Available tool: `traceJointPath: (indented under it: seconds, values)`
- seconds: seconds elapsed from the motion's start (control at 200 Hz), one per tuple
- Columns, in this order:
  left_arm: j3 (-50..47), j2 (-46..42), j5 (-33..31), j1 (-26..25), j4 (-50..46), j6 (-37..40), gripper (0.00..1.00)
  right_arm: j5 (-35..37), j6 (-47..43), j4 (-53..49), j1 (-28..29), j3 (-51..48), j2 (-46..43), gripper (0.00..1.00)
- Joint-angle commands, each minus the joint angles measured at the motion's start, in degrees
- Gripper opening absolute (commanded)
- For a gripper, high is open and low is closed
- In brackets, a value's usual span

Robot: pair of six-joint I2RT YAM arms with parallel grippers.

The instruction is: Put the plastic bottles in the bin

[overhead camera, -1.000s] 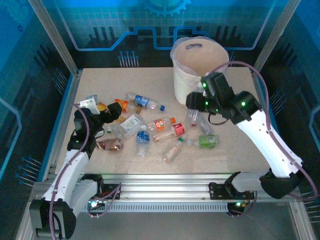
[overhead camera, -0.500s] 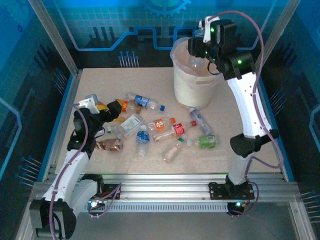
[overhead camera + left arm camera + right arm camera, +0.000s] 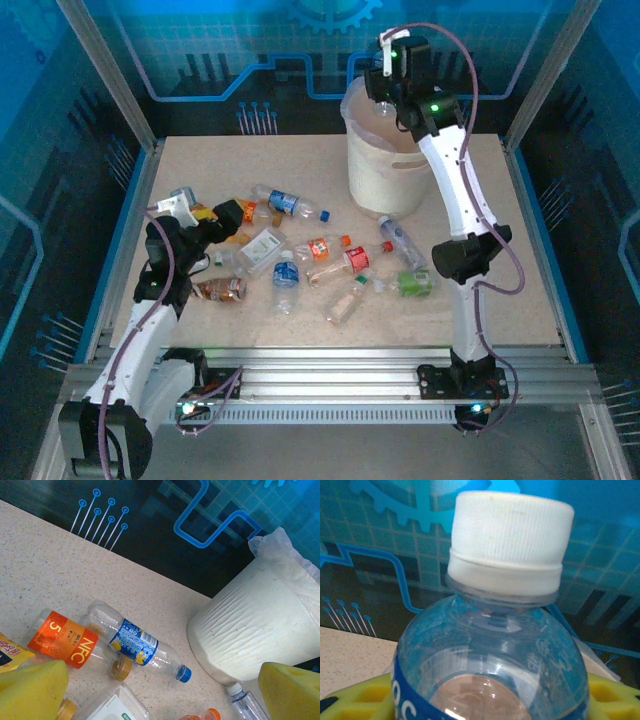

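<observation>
Right wrist: a white-capped clear bottle is clamped in the right gripper's yellow pads. Top external: the bin is seen beneath it; the left gripper is spread wide beside loose bottles.

L arm & R arm: white links, black joints & bases. Purple cable runs along each. Green LEDs on R arm's upper joints. L fingers plain yellow; R fingers yellow w/ grid recesses.
</observation>
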Motion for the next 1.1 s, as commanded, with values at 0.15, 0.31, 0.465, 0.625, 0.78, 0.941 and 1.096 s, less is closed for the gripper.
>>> traceJointPath:
  seconds: [0.15,0.31,0.465,0.625,0.78,0.941,1.096]
  values:
    - [2.11,0.49,1.10,-0.36,-0.25,0.24,0.99,1.90,-0.26,0.66,-1.24,1.02,4.88,0.31]
    - [2.09,0.66,0.79,-0.32,-0.82,1.12,0.99,0.51,0.53,0.52,-1.85,-2.36,5.22,0.31]
    - [2.25,1.07,0.55,-0.36,-1.16,2.03,0.99,-0.48,0.31,-1.55,-2.25,-4.77,5.49,0.32]
    - [2.59,1.65,0.22,-0.36,-1.19,2.41,0.99,-2.42,0.31,-3.35,-3.14,-7.06,5.47,0.34]
    - [2.86,1.75,0.13,-0.36,-1.51,2.51,0.99,-4.14,0.07,-4.98,-3.86,-8.02,5.73,0.38]
    - [3.04,1.52,0.04,-0.36,-2.11,2.84,0.99,-5.29,-0.11,-6.57,-4.67,-8.13,6.46,0.42]
    - [2.95,1.12,-0.22,-0.36,-2.55,3.00,0.99,-7.18,0.53,-8.17,-6.05,-8.76,6.48,0.44]
